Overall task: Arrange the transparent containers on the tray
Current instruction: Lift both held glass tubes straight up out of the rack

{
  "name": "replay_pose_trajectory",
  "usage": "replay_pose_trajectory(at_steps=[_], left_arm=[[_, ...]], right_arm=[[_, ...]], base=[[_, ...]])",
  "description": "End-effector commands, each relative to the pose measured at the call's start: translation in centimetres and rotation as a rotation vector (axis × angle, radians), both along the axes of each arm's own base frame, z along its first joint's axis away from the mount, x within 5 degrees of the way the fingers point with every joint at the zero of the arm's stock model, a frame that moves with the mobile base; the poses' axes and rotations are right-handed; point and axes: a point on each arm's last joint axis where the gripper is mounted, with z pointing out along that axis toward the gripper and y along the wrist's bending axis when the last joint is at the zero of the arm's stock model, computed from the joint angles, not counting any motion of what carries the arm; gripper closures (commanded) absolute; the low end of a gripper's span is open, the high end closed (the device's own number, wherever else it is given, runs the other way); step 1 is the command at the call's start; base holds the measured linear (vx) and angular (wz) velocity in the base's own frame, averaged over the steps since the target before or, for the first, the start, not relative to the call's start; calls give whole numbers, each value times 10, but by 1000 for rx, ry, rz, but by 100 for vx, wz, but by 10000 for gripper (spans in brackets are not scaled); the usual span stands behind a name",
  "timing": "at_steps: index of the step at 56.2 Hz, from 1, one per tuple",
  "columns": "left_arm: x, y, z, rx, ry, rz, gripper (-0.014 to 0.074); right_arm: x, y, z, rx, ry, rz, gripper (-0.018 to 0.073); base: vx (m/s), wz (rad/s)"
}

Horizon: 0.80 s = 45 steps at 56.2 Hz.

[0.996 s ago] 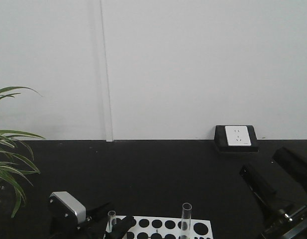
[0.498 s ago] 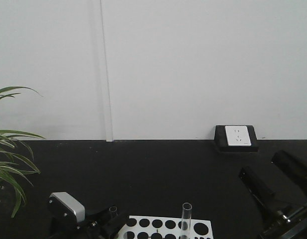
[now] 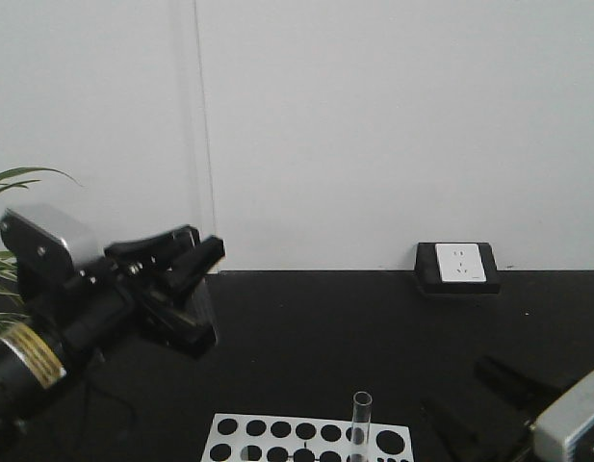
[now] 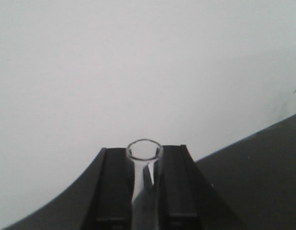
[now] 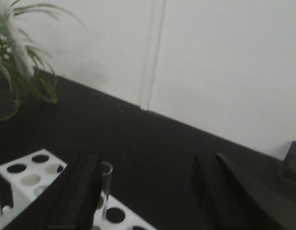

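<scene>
My left gripper (image 3: 202,265) is raised at the left, well above the table, and is shut on a transparent container (image 4: 144,154). That clear test tube sits between the two black fingers (image 4: 114,187), its open rim toward the camera. A second transparent container (image 3: 360,422) stands upright in a white rack with holes (image 3: 306,435). My right gripper (image 5: 147,191) is open, low at the right of the rack. In the right wrist view this standing tube (image 5: 105,184) rises inside the gap, right beside the left finger (image 5: 83,191). The tray is out of view.
A black table top (image 3: 316,327) runs back to a white wall. A white socket on a black block (image 3: 458,265) sits at the back right. Green plant leaves (image 5: 23,57) hang over the far left side, near my left arm.
My left gripper has risen up and to the left from the rack's left end, taking a test tube with it. The right gripper has dropped lower and nearer the rack.
</scene>
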Motion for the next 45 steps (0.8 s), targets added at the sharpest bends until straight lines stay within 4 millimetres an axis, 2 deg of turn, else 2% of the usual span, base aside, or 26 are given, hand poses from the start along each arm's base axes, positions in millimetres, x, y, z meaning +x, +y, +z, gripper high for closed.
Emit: replay_pose_trajectory(at_steps=[1, 10, 22, 34, 35, 45], left_arm=[[-13, 4, 49, -69, -125, -3, 600], [-21, 10, 81, -78, -167, 25, 600], [-23, 12, 101, -89, -199, 37, 600], [-22, 13, 103, -80, -185, 48, 600], [-22, 13, 103, -81, -185, 48, 600], [-22, 13, 103, -79, -181, 50, 600]], right_arm=[[10, 8, 2, 53, -29, 57, 92], [25, 20, -18, 131, -28, 133, 92], [40, 30, -48, 205, 7, 185, 92], [64, 40, -57, 204, 19, 211, 92], [78, 46, -59, 202, 15, 235, 92], [95, 52, -61, 228, 26, 237, 103]], base=[[0, 0], [0, 0], [0, 0], [0, 0], [0, 0], [0, 0]])
